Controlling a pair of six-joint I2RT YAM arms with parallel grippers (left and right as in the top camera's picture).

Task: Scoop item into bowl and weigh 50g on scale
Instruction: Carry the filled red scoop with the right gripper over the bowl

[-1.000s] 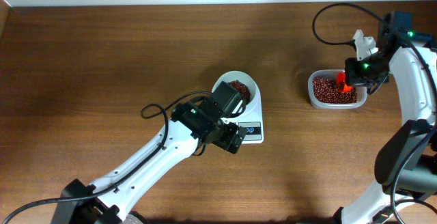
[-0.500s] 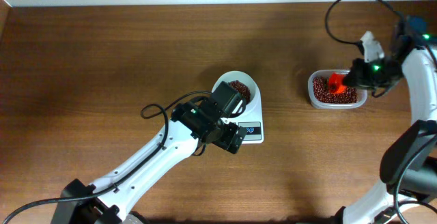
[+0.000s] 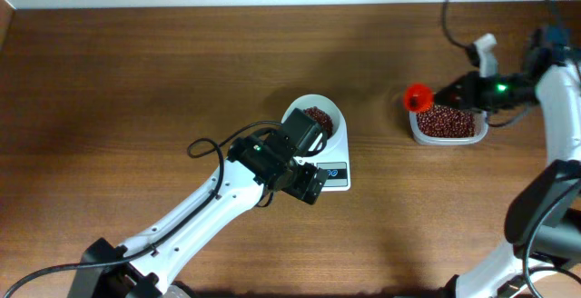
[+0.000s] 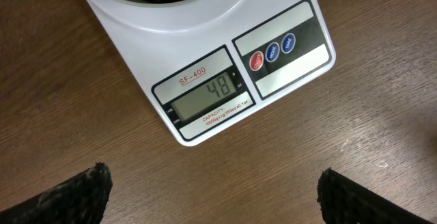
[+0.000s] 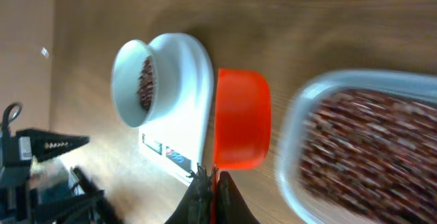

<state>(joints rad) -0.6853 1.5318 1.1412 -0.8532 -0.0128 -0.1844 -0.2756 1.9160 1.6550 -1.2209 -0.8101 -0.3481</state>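
Masking part of bowl (image 3: 334,108) on scale (image 4: 225,80): left arm; scoop (image 3: 417,97) contents not visible | Change: scoop lifted out of container (image 3: 413,127), now over its scale-side rim | Axis: handle-to-cup points toward scale | beans (image 3: 317,115): in bowl and container | right gripper (image 3: 447,95) clamps scoop handle; left gripper (image 4: 218,197) spread wide, empty, above surface.

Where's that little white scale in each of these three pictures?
Overhead: the scale sits mid-table, near the picture's centre.
Left wrist: the scale fills the upper middle, display facing the camera.
Right wrist: the scale is left of centre, just behind the orange scoop.
Shared landmark: the white bowl standing on it.
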